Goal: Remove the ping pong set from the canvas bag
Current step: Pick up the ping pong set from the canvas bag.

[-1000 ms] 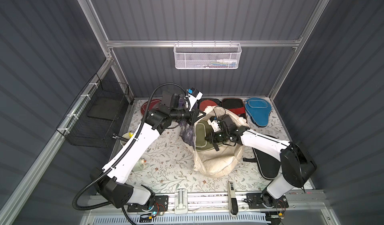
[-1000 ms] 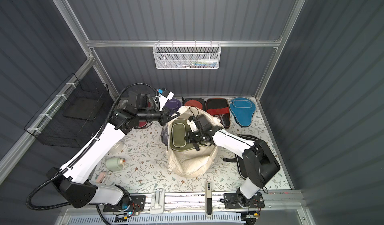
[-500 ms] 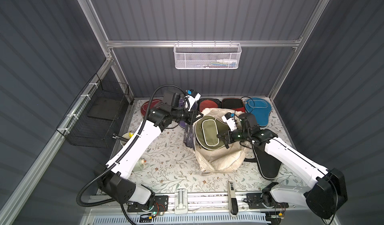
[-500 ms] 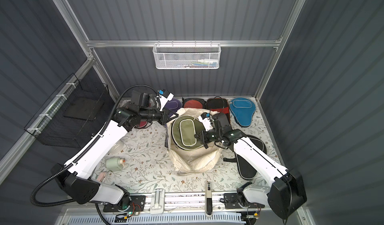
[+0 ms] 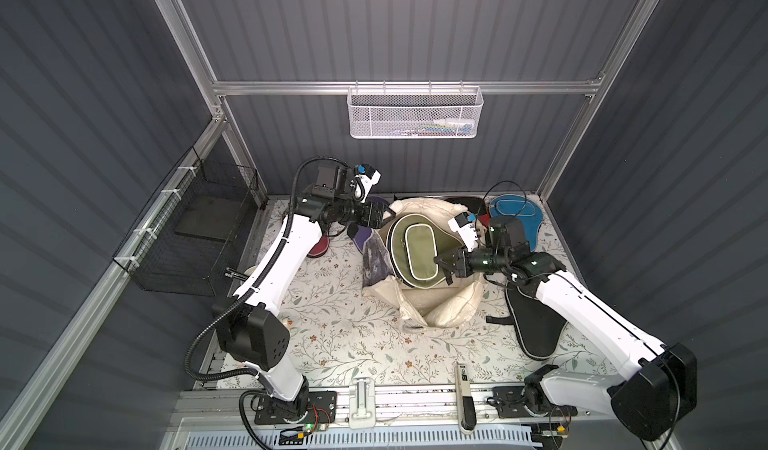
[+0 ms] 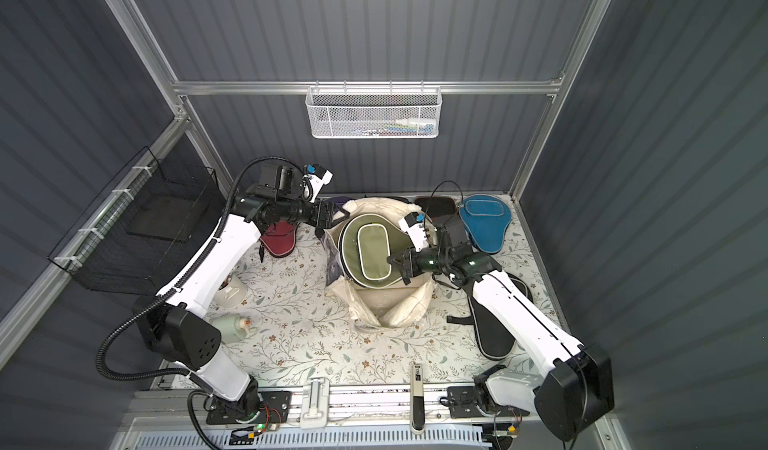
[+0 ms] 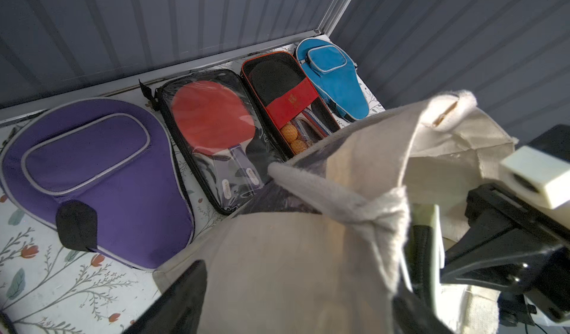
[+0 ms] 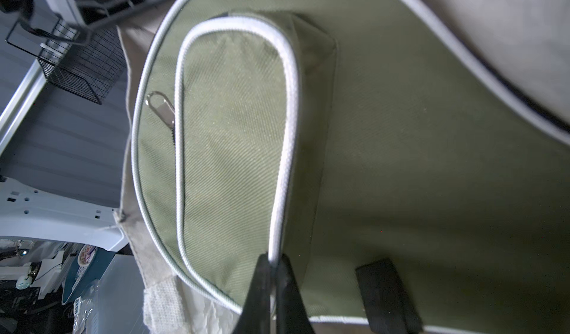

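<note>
Olive cover (image 5: 417, 252): position? (Trainee)

Wide end raised above the bag (image 5: 444, 302) mouth, narrow end low inside it, in both top views. The bag is slumped on the bench (image 5: 332, 336). (Technician)

Pincer states? (Trainee)

Right pincer (image 8: 271, 260): closed on the pale piping of the cover's pocket. Left pincer (image 6: 337, 215): jaws spread at the bag's rim, with canvas between them but not clamped. (Technician)

Procedure for this step? (Trainee)

Recommended, as a judgement:
1. Draw the cover out along its own length until the narrow end clears the rim.
2. Move slowly. The hold is on thin piping only and may slip.
3. Restrain the rim with the left pincer, or the bag may rise with the cover.
4. Set it down on free bench, apart from the black cover (image 5: 536, 323). (Technician)

Containers? (Trainee)

Bag: olive cover; anything beneath is hidden. Red-black case (image 7: 293, 104): black paddle, orange balls. Clear case (image 7: 262, 153): red paddle. Mesh basket (image 5: 374, 115) on the rear wall: small items, not identifiable. Wire basket (image 5: 166, 269): a dark flat slab. (Technician)
</note>
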`<act>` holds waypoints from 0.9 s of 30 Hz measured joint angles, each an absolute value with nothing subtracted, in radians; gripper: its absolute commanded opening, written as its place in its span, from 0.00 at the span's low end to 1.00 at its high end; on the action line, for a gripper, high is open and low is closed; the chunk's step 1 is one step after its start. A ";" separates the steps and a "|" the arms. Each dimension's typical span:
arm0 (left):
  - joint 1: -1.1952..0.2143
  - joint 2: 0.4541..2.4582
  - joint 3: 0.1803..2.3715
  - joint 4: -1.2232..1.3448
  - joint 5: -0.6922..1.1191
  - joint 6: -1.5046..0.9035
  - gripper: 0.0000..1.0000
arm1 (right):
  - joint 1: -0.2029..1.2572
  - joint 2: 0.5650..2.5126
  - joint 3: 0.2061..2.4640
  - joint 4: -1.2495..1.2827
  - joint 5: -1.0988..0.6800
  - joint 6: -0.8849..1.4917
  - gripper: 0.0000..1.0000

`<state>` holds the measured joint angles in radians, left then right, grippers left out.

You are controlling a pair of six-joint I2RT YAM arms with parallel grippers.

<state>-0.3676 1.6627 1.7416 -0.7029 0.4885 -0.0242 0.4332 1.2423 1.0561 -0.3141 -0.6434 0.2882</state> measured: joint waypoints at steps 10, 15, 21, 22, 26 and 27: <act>-0.359 1.559 1.836 -0.662 0.563 -0.032 1.00 | 0.386 1.298 1.173 -0.270 -0.702 0.299 0.00; -0.359 1.489 1.824 -0.620 0.634 -0.065 1.00 | 0.382 1.308 1.208 -0.248 -0.720 0.307 0.00; -0.361 1.453 1.725 -0.573 0.725 -0.112 0.99 | 0.382 1.342 1.235 -0.223 -0.732 0.315 0.00; -0.364 1.453 1.707 -0.570 0.733 -0.119 0.99 | 0.382 1.349 1.240 -0.223 -0.735 0.317 0.00; -0.382 1.465 1.649 -0.549 0.754 -0.152 0.91 | 0.382 1.380 1.270 -0.215 -0.738 0.327 0.00; -0.389 1.470 1.643 -0.542 0.755 -0.158 0.85 | 0.382 1.384 1.275 -0.215 -0.738 0.329 0.00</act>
<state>-0.3889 1.4704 1.6432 -0.5423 0.7547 -0.1581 0.3824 1.3838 1.2751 -0.2146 -0.7376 0.3294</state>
